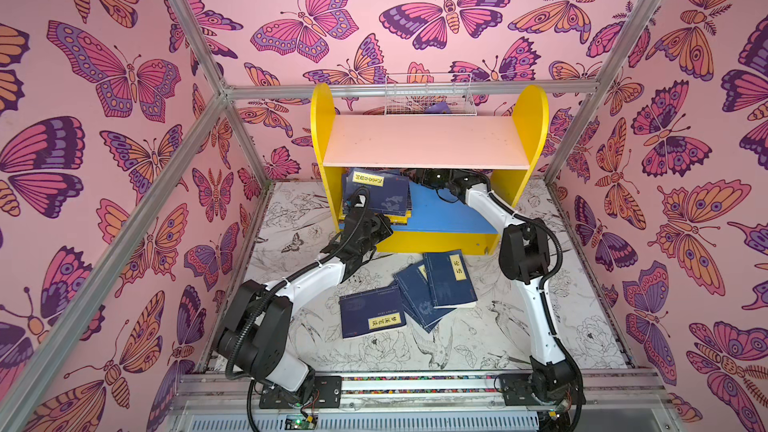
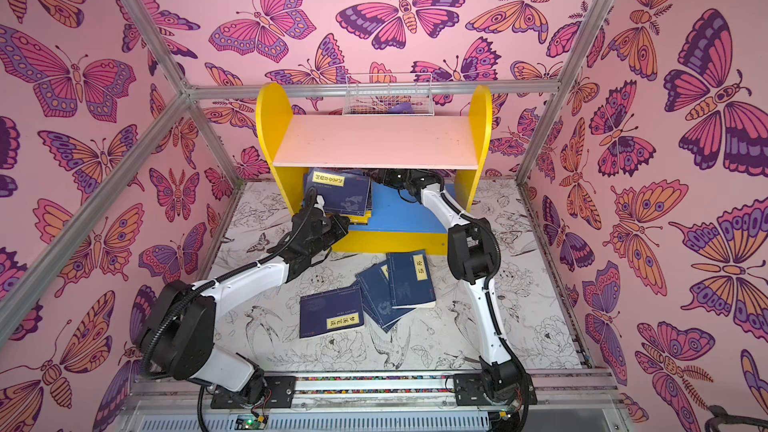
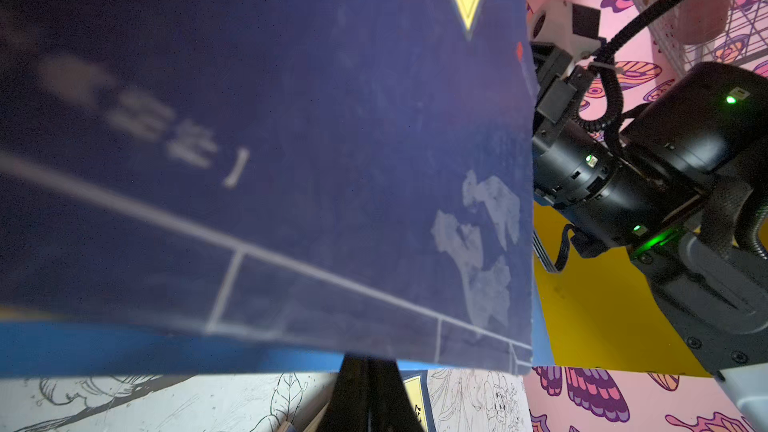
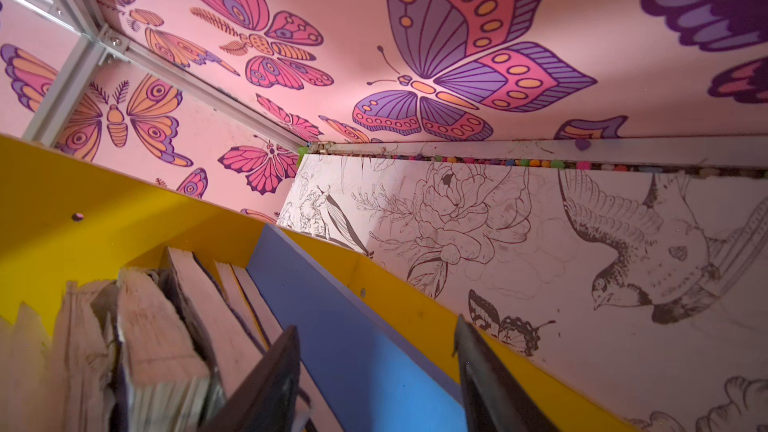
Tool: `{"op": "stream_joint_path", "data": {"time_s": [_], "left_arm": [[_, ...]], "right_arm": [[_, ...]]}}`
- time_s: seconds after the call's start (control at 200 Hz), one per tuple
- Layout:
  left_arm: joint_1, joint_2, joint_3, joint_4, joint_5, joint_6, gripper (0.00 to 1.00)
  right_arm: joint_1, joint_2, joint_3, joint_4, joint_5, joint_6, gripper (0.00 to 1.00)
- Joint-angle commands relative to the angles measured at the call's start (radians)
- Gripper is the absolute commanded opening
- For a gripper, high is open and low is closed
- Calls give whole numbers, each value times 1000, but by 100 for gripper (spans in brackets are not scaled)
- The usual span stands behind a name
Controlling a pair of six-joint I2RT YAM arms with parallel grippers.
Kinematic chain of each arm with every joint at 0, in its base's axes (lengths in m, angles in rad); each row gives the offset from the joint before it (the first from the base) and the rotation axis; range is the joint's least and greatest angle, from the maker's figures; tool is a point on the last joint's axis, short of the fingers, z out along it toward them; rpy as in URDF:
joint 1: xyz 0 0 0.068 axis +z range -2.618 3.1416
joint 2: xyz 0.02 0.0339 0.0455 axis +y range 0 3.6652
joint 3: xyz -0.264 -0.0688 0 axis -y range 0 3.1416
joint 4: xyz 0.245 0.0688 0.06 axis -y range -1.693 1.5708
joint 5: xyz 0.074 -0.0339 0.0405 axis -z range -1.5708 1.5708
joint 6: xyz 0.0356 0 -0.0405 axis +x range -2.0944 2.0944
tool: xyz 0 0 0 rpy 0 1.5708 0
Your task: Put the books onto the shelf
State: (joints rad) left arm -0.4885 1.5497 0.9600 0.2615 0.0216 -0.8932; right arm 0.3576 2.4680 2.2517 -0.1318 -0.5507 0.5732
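A small two-tier shelf [image 1: 428,141] with yellow round-topped sides stands against the back wall; it serves as the landmark here. Its pale pink upper board is bare. On its blue lower board [image 1: 449,218], at the left end, a stack of navy books [image 1: 376,197] leans against the left side panel; the front cover faces up and forward, its yellow title label at the upper left. The right wrist view shows their pale page edges [image 4: 158,338], several volumes side by side, exact count unclear. Behind the shelf's upper board sits a white wire basket [image 1: 430,95] holding a small purple item, too small to identify.

On the floral mat in front of the shelf lie four navy books flat: one [image 1: 449,280] nearest the shelf with its long axis running toward the shelf, two [image 1: 417,301] partly under it and angled, and one [image 1: 371,313] to their left with its label toward the front.

The left gripper [image 1: 376,224] is at the lower edge of the leaning stack, jaws closed together. The right gripper [image 4: 374,384] reaches under the upper board beside the stack, jaws apart, holding nothing.
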Motion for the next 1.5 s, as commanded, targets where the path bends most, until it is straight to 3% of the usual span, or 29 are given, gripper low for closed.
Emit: {"op": "stream_joint_path", "data": {"time_s": [0.0, 0.331, 0.596, 0.832, 1.182, 1.498], "left_arm": [[17, 24, 73, -14, 11, 38, 7], [30, 12, 140, -100, 59, 32, 6], [59, -68, 102, -162, 47, 50, 5], [71, -203, 24, -238, -32, 62, 11], [77, -445, -136, -373, -235, 29, 23], [97, -592, -247, -469, -327, -41, 22]], "right_arm": [[6, 70, 62, -113, -71, -103, 61], [19, 70, 99, -150, -192, -248, 57], [59, -17, 13, -189, -176, -380, 56], [87, -72, -24, -239, -99, -425, 55], [88, -131, -48, -233, 215, -407, 57], [65, -200, -89, -221, 341, -388, 61]]}}
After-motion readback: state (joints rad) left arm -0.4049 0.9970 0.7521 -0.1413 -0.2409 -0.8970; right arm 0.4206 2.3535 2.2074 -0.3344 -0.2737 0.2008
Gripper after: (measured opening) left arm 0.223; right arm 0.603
